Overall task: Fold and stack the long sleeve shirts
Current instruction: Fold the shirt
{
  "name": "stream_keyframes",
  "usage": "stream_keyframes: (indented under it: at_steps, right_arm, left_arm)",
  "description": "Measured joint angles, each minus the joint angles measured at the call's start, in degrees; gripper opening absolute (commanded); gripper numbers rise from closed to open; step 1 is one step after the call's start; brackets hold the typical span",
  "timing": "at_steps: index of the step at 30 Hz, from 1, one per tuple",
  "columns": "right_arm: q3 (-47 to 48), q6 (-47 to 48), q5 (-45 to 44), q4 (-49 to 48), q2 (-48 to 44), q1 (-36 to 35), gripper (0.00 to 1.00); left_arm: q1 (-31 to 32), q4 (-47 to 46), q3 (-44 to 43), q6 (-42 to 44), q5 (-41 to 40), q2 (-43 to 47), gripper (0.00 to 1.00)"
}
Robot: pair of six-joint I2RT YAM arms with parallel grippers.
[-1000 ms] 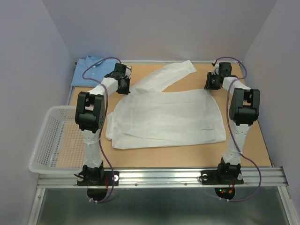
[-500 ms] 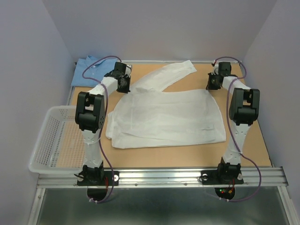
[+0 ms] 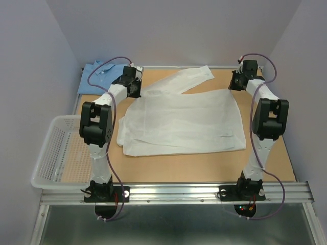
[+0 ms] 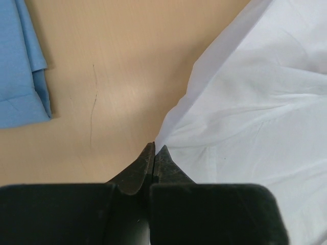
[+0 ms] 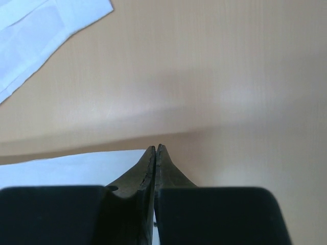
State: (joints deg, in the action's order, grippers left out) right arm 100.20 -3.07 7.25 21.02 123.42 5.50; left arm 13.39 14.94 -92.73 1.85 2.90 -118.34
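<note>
While left and right jaws pinch white shirt (image 3: 179, 120) edges | blue shirt (image 3: 99, 76) far-left corner | basket (image 3: 42, 153) at left

Soft, even light; faint sheen in both wrist views.

spread shirt (image 3: 179, 120) central, folded shirt (image 3: 98, 76) far-left — basket (image 3: 43, 149) near-left

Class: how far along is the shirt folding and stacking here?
Done: the blue shirt looks folded at the far left corner. In hand: the left fingers and right fingers are shut on the far edge of the white shirt, which lies mostly spread. Left: finish folding it, then stack both.
</note>
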Motion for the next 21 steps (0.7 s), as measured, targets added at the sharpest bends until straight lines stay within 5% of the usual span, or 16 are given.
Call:
stream_keyframes:
  at_steps: [21]
  right_arm:
    - [-29.99,-17.51,0.48,-8.46,-19.54,0.48,0.01]
  left_arm:
    - [0.02,-4.52,21.97,-5.70,0.57,14.86,0.04]
